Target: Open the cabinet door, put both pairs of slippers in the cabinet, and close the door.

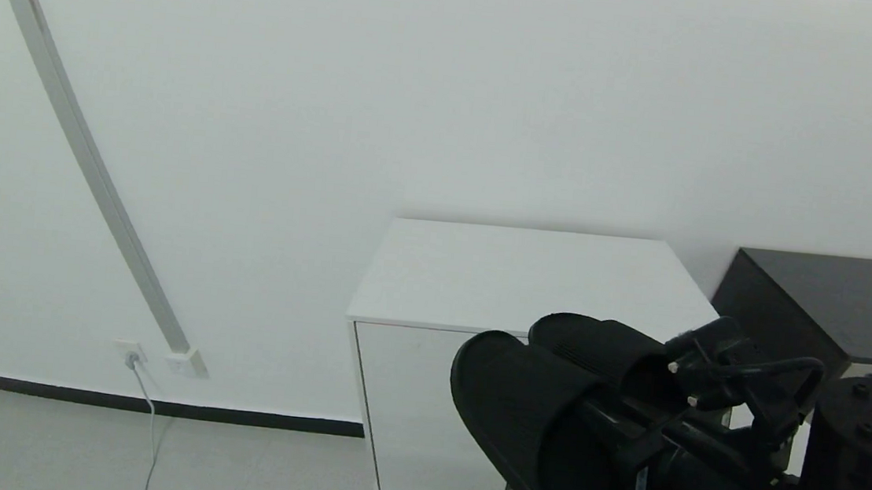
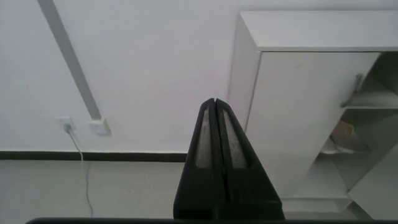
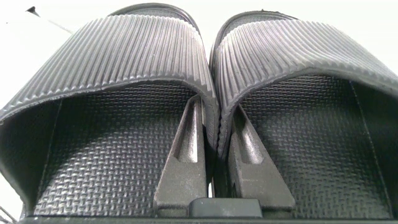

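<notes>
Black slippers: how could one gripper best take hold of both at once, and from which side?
Pinch the black slippers by their two touching inner walls, one jaw inside each, coming in from the open heel end. Side by side they offer that thin double wall, while the ribbed straps arch over the front. The right gripper holds them this way.

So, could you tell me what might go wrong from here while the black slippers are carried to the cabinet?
The right gripper pinches the black slippers only by their adjoining inner edges, so one could slip out. They also cover much of the cabinet front in the head view, which may make aiming harder. A pale slipper already lies on a shelf inside and could get knocked.
</notes>
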Controlling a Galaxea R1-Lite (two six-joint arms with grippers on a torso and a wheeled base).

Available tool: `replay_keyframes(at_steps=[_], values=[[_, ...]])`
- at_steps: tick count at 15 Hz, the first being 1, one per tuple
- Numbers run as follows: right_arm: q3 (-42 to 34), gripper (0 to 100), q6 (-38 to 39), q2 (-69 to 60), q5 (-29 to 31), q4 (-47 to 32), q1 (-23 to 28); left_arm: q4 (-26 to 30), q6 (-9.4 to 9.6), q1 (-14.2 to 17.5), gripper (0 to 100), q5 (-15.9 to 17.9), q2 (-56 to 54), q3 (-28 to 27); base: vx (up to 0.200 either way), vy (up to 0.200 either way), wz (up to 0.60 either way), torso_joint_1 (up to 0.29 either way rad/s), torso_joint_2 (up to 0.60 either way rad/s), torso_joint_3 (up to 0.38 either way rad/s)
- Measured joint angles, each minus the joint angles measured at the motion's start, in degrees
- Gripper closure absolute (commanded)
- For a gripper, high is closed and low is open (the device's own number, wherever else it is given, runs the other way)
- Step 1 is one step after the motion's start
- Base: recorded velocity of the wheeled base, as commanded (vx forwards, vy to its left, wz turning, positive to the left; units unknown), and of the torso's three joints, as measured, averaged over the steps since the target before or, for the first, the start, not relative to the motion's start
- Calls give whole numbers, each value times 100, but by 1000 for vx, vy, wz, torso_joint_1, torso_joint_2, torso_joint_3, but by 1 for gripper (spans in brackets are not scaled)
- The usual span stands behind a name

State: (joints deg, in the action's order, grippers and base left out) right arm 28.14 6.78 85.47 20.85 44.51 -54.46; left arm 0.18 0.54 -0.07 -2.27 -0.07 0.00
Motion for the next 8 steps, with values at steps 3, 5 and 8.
replay_keyframes(at_steps=[3, 5, 8], values=[[-72, 100, -13, 6, -106, 22, 33, -2, 0, -2, 100, 9, 0, 0, 0, -200, 0, 4, 1, 4], [-105, 100, -44, 9, -161, 7, 88, -2, 0, -2, 100, 9, 0, 0, 0, -200, 0, 2, 2, 7], [-162, 100, -76, 20, -167, 5, 137, -7, -2, -2, 100, 11, 0, 0, 0, -133, 0, 3, 2, 3]])
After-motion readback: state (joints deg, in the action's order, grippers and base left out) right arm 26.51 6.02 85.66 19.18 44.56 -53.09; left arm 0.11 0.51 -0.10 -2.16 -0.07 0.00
